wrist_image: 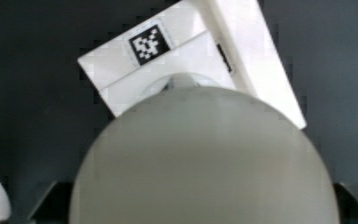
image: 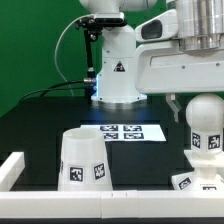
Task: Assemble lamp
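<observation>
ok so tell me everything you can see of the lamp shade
The shade is a matte white truncated cone, plastic by its look, with two black-and-white square tags low on its side. It stands upright, narrow end up and wide end down, on the black table, near the front at the exterior view's left. Nothing but the table touches it.

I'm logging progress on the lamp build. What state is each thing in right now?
White truncated-cone plastic shade: standing on the black table, apart from the other parts, not mounted.
White round bulb on cylindrical neck: upright, round end up.
White angular block base: on the table under the bulb; joined to it or not, cannot tell.
Hand: low over the bulb; open or shut, cannot tell.
</observation>
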### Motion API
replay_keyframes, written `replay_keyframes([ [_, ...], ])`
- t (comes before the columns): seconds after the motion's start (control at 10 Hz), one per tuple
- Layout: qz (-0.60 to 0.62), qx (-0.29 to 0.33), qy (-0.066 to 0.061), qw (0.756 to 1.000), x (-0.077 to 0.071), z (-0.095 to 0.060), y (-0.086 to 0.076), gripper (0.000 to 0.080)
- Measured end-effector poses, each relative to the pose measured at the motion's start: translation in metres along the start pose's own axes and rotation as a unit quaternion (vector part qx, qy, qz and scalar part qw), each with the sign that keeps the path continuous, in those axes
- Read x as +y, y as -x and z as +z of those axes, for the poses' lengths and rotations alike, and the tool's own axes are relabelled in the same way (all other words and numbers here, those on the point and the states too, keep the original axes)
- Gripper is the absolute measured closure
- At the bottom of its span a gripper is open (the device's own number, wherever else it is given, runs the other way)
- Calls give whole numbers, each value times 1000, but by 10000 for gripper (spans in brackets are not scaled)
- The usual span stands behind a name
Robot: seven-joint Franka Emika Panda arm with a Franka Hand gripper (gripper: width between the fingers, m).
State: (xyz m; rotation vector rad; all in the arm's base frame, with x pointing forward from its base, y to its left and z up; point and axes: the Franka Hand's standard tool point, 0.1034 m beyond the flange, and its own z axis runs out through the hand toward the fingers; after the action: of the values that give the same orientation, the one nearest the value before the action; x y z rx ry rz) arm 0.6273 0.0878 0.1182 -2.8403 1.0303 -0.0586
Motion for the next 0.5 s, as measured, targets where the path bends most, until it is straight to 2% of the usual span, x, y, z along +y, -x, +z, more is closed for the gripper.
replay_keyframes([
  [0.1, 94, 1, 2, 996, 0, 0, 2, 228],
  [0.2, 195, 2, 2, 981, -1, 1, 5, 228],
  [0.4, 360, -9, -12, 933, -3, 2, 8, 226],
  [0.5, 388, -12, -15, 921, -2, 3, 8, 226],
])
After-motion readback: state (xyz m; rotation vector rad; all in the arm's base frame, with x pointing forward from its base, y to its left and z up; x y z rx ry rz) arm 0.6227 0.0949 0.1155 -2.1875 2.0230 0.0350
